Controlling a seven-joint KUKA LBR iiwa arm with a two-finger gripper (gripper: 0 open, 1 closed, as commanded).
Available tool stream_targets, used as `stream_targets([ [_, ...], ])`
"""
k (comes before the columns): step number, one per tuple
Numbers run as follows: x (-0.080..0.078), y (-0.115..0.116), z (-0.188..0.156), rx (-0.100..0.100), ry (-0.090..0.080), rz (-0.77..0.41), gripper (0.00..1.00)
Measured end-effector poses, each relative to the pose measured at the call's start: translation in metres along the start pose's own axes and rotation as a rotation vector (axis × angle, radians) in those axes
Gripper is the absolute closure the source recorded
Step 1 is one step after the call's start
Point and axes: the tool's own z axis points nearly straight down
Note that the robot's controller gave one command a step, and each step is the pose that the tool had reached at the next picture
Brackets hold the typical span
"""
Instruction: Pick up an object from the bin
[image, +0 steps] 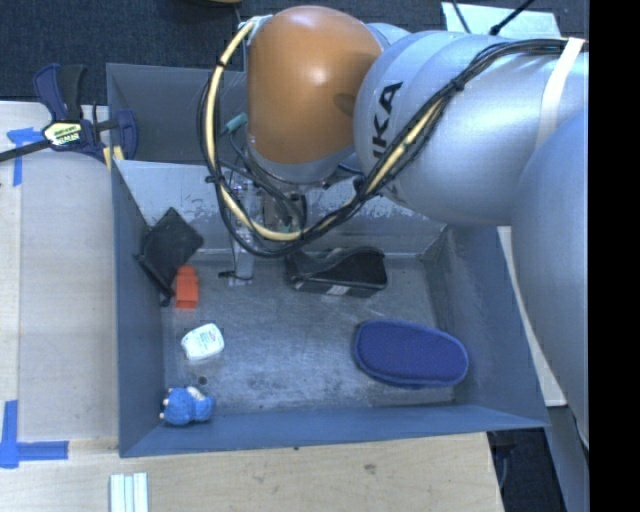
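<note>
The tool (256, 245) is seen low over the back of the grey bin (130, 330). Whether it is spread or pressed together cannot be told. It is placed between two near things: a small orange block (186, 286) on the view's left and a flat black thing (340, 272) on the right. Farther off are found a black pouch (168, 245), a white round thing (203, 342), a little blue toy (186, 406) and a blue oval case (410, 354).

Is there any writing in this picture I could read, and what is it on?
"KA": large dark letters, turned sideways, on the silver arm; any letters before them are hidden.
Pale label on the black flat thing at the back of the bin: too small to read.
White round thing at the left: any marks are too blurred to read.
</note>
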Motion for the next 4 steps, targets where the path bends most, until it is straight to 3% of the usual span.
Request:
stream_targets([
  [1,-0.002,0.020,0.102,0.000,0.007,-0.278,0.00],
  [2,-0.009,0.027,0.172,0.000,0.005,-0.641,0.00],
  [3,-0.011,0.028,0.169,-0.002,-0.002,-0.638,1.00],
  [4,-0.015,-0.001,0.052,0.001,-0.010,-0.625,1.00],
])
